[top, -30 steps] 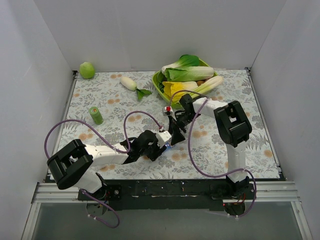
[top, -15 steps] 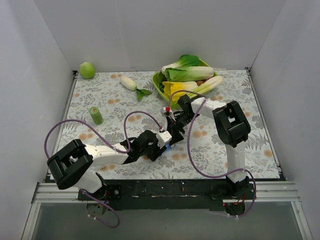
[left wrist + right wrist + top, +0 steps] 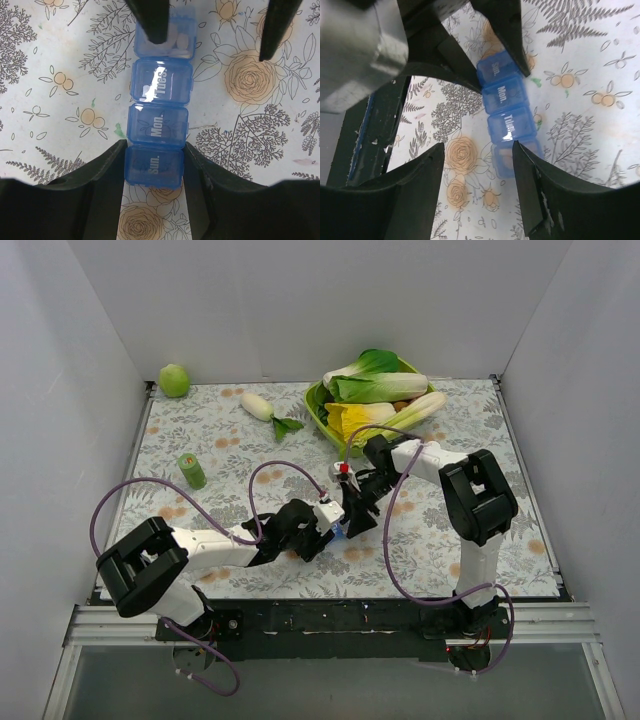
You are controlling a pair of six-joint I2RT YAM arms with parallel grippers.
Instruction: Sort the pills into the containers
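The blue strip pill box lies on the flowered mat, with lids marked Sun., Mon. and Tues. shut. The compartment beyond Tues. is open and holds white pills. My left gripper is shut on the box's Sun. end; in the top view it is at the middle front. My right gripper is open and empty. One of its fingers stands over the open compartment, the other out to the side. The box also shows in the right wrist view and, mostly hidden, in the top view.
A lime-green bowl of leafy vegetables stands at the back, just behind the right arm. A white radish, a green round fruit and a small green cylinder lie on the left half. White walls enclose the table.
My right arm has swung its elbow to the right and its gripper has moved nearer and somewhat up, by the pill box. The left arm and the box have stayed put.
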